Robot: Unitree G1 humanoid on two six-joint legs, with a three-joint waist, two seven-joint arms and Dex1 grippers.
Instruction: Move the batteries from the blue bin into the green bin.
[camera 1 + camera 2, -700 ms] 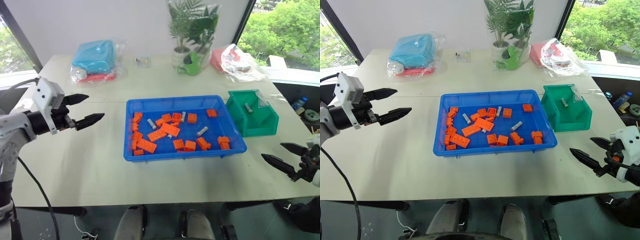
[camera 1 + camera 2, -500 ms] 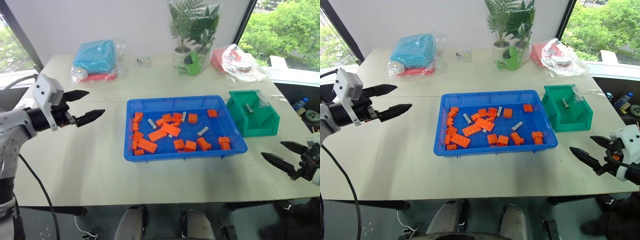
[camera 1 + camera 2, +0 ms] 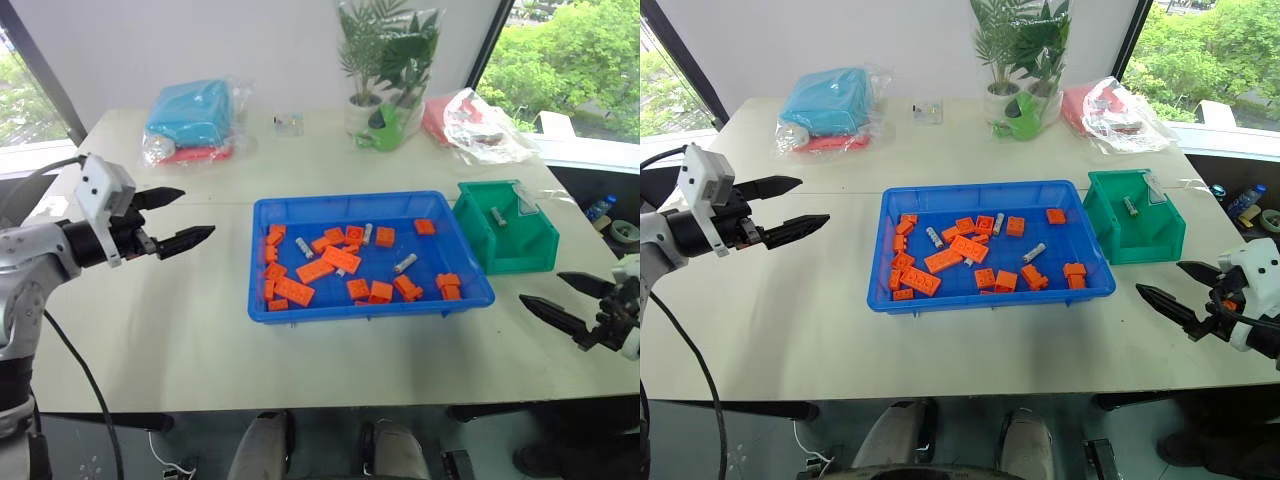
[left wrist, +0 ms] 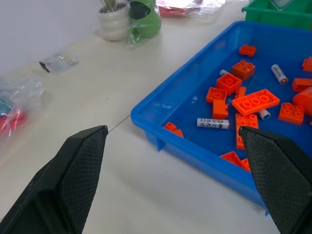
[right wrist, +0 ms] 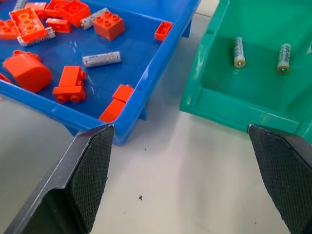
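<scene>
The blue bin [image 3: 350,199] sits mid-table and holds several orange bricks [image 3: 340,258]. Among them lie silver batteries [image 3: 405,263], such as one [image 3: 304,248] on the left and one [image 3: 367,233] near the back. The green bin [image 3: 520,258] stands just right of it, with two batteries [image 5: 238,52] lying inside. My left gripper [image 3: 195,213] hovers open and empty over the table, left of the blue bin. Near the table's front right edge, below the green bin, my right gripper [image 3: 541,288] is open and empty too.
A blue bagged bundle [image 3: 190,115], a small packet [image 3: 287,123], a potted plant [image 3: 385,125] and a clear bag with red contents [image 3: 470,120] line the table's far side. Bare tabletop lies on the left and along the front.
The right gripper has crept slightly toward the bins. The left gripper holds about the same place, and the bins' contents have not moved.
</scene>
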